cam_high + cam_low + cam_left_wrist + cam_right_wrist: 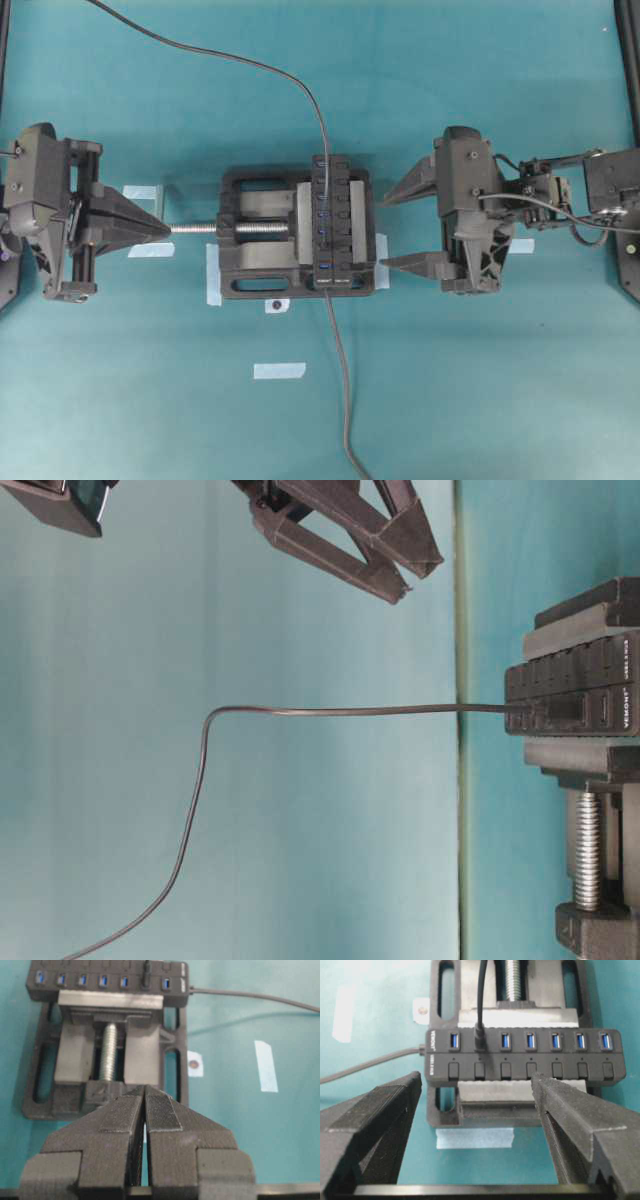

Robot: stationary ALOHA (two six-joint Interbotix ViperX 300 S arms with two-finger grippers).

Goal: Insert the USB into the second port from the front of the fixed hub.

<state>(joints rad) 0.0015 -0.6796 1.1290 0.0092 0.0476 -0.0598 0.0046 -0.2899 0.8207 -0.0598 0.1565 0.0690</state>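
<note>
The USB (480, 1037) looks seated in the fixed hub (520, 1072) (second socket); right gripper (475, 1110) spread empty at three o'clock, left gripper (145, 1110) closed on nothing; retreat straight, clear of cable.

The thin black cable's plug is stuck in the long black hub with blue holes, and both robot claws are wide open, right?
Not quite. The thin black cable's plug does sit in the long black hub with blue holes, and the right claw is wide open, but the left claw is shut, its fingers pressed together. The left wrist view shows it.
</note>
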